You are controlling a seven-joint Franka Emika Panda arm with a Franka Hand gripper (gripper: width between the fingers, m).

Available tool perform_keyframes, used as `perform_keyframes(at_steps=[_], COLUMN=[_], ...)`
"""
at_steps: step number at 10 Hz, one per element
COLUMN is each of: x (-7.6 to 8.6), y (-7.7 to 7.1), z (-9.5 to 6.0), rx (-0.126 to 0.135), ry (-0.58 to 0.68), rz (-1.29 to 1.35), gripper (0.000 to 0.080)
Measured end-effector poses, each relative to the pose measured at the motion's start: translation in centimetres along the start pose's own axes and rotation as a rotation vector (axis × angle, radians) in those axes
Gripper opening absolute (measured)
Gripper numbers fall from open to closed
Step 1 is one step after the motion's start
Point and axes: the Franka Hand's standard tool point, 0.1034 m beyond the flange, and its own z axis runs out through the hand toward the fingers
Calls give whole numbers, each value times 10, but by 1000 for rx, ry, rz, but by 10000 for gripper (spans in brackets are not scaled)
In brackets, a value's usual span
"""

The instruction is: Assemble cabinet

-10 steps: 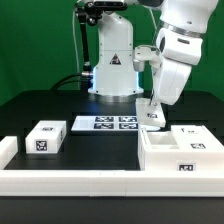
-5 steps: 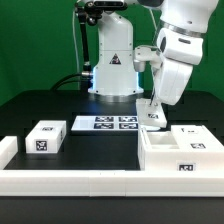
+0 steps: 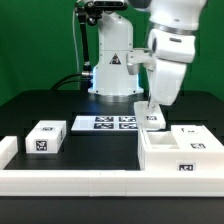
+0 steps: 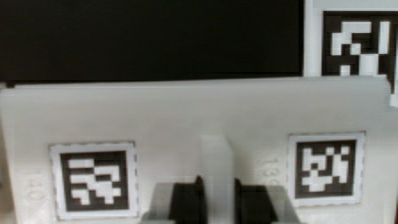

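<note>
One panel (image 4: 178,120) is held in the gripper (image 4: 215,190), fingers closed on it, near the cabinet (image 3: 180,152); one block (image 3: 45,137) lies loose. Assembly judged early: nothing fitted.

1. Robot arm (image 3: 168,45) — one, carrying one gripper (image 3: 150,112).
2. The cabinet (image 3: 172,157): one large white box.
3. Small white tagged block (image 3: 45,137): one standing alone. A second tagged white piece (image 3: 192,136) shows just behind the cabinet; whether it is separate cannot be told.
4. Marker board (image 3: 84,123): one, bearing four tags.
5. Low white rail (image 3: 70,182) along the front: one.
6. Wrist view: one white panel (image 4: 196,115) with two whole tags — a third tag (image 4: 356,40) is cut off at the edge.
</note>
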Motion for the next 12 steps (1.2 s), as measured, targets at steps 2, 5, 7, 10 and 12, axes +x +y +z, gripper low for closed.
perform_keyframes(at_steps=[2, 5, 7, 10, 12], x=[-13, -24, -24, -15, -4], y=[4, -4, -5, -4, -3], z=[2, -5, 0, -1, -8], rx=[-3, 1, 5, -22, -59], ry=[96, 232, 228, 230, 232], rz=[17, 20, 39, 54, 32], gripper=[61, 61, 61, 61, 61])
